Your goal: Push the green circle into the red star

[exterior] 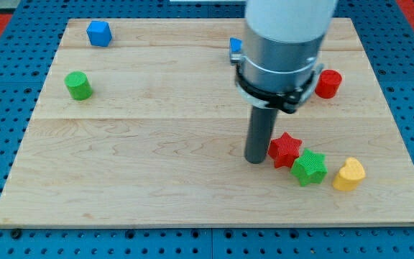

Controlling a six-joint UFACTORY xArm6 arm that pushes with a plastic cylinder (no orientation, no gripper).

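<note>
Wooden board (121, 180): two green, two red, two blue blocks.

The desk (157, 165) is pale wood with faint grain, set on blue pegboard (6, 237). Blocks: green cylinder (78, 85), blue cube (99, 33), red cylinder (328, 83), red star (285, 149), green star (310, 167), yellow heart (348, 175).

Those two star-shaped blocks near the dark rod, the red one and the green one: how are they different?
The red star is red; the green star is green. The red star lies right beside my tip, on its right in the view, seemingly touching it; the green star lies farther from the tip, toward the view's bottom right. The green star has the yellow block close on its right; the red star does not. Both are star-shaped, look similar in size, and sit against each other on the wooden board.
</note>
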